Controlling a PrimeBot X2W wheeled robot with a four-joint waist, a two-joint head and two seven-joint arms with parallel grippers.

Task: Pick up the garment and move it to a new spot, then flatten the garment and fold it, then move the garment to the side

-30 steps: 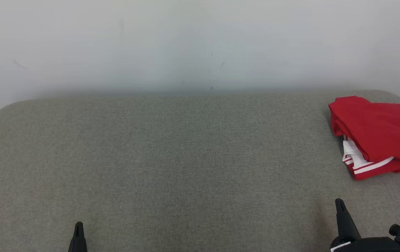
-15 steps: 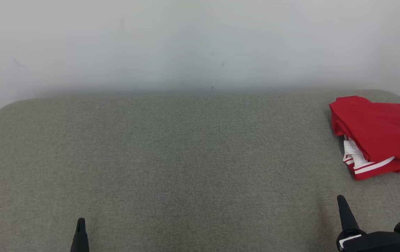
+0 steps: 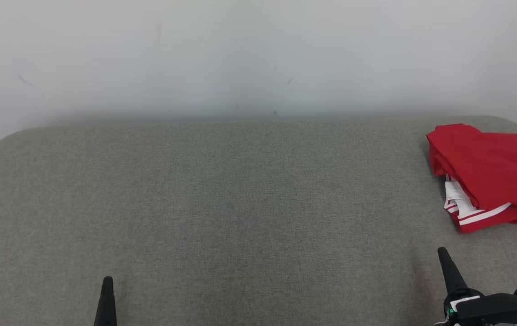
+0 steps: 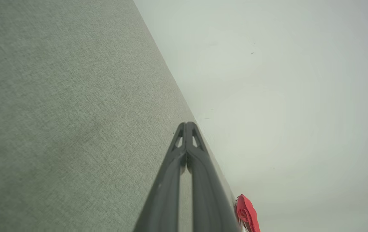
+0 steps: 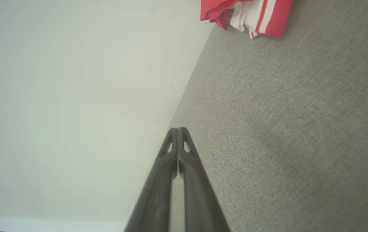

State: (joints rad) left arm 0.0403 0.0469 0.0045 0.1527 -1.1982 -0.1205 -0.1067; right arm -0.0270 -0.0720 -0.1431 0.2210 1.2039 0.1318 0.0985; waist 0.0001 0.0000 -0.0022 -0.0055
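A red garment [image 3: 489, 170] with white stripes lies folded at the far right of the grey fabric surface [image 3: 240, 203]; it also shows as a red bundle [image 4: 247, 214] in the left wrist view and at the top [image 5: 248, 14] of the right wrist view. My left gripper [image 3: 107, 283] pokes up at the lower left, shut with nothing in it, its tips [image 4: 186, 124] pressed together. My right gripper [image 3: 442, 252] rises at the lower right, below the garment and apart from it, shut and empty, tips [image 5: 178, 129] touching.
A pale wall [image 3: 258, 54] stands right behind the grey surface, whose back corners are rounded. The garment reaches the surface's right edge.
Both gripper tips have risen a little higher in the head view. The right wrist body has slid slightly right and up. The garment has stayed put.
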